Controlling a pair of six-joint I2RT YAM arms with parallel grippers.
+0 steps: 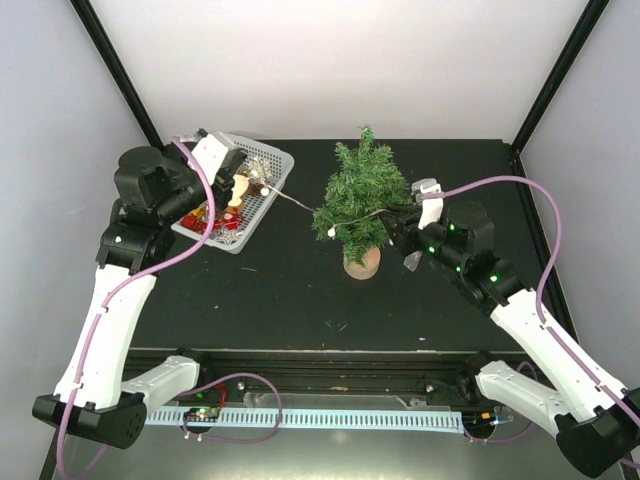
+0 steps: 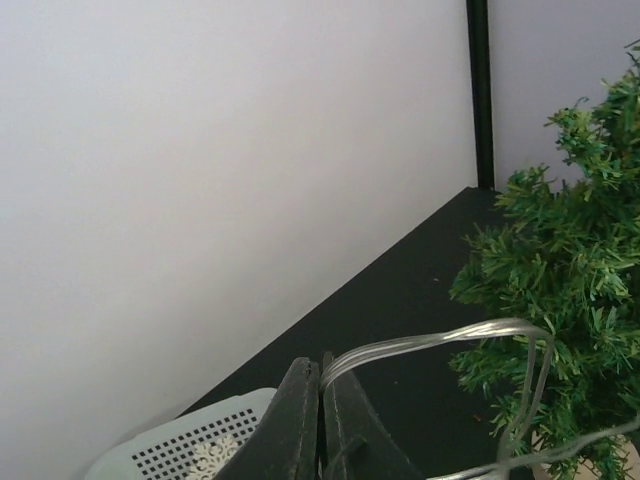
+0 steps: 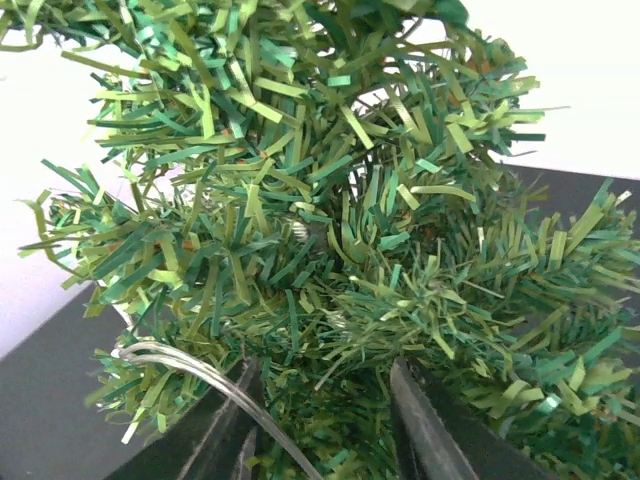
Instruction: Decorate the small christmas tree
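Now left jaws pinch a light string (image 2: 430, 343) reaching the small christmas tree (image 1: 362, 195).

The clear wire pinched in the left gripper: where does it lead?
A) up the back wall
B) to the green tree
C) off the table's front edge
B: the clear wire runs from the shut left gripper across to the small christmas tree and its branches.

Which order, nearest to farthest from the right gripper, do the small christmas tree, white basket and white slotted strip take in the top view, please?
1. small christmas tree, mid-table, its branches reaching into the right gripper.
2. white basket, at the back left of the table.
3. white slotted strip, along the near edge by the arm bases.
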